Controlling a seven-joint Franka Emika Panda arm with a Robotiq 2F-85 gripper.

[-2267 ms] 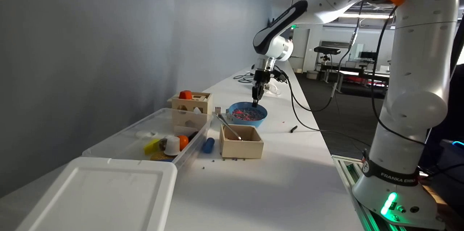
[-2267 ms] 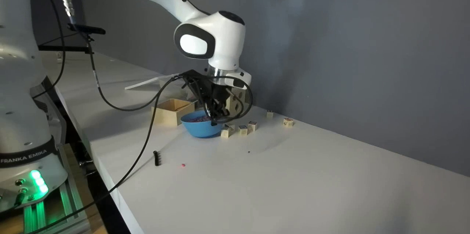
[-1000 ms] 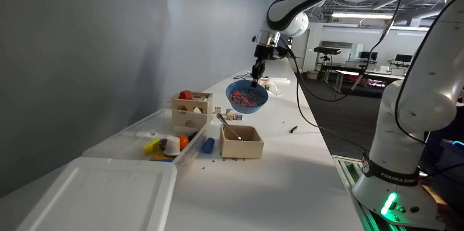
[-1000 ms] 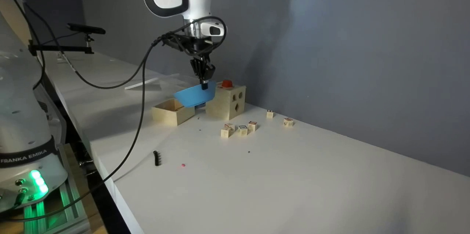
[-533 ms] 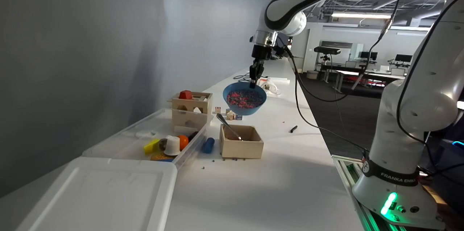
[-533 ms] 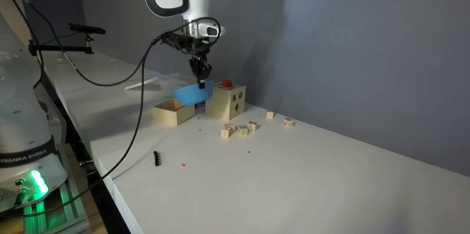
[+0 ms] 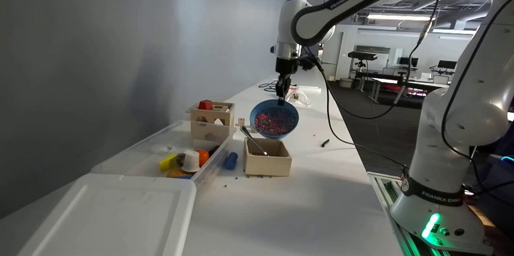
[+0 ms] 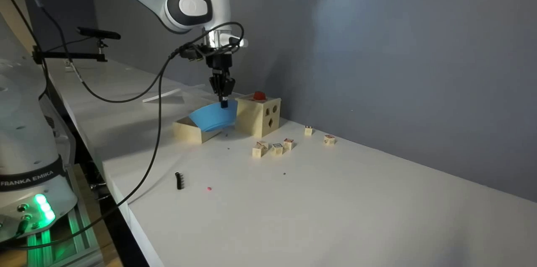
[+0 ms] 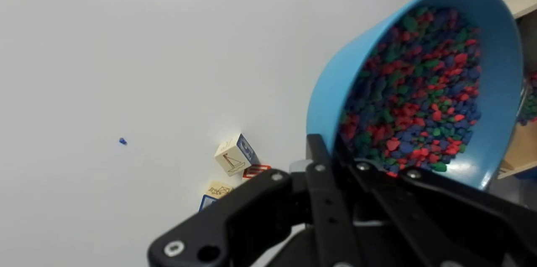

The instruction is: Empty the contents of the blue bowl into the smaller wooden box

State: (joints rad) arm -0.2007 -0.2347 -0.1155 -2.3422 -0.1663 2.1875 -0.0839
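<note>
Held off the table in both exterior views, the blue bowl [image 7: 261,108] tilts with its mouth toward the smaller wooden box [image 7: 268,166]. Its wall is pinched by my gripper [image 9: 330,143], one finger outside and one inside. Many tiny red, blue and green bits, the contents [image 9: 423,91], lie in the bowl. In an exterior view the bowl [image 8: 214,118] overlaps the near edge of the box [image 8: 186,133]; whether its lip is over the opening I cannot tell. The wrist view shows similar bits inside the box [image 9: 522,147], which the bowl partly hides.
A metal spoon [image 7: 253,140] leans in the smaller box. Beside it stand a clear plastic bin [image 7: 160,155] with toys, a blue cylinder [image 7: 231,161] and a taller wooden box [image 8: 256,118]. Several letter blocks [image 8: 277,149] and a black piece [image 8: 179,180] lie on the table.
The bowl stood on the table at first, with my gripper at its rim. It was then lifted and tilted, and over the last second it has come lower and closer to the smaller box.
</note>
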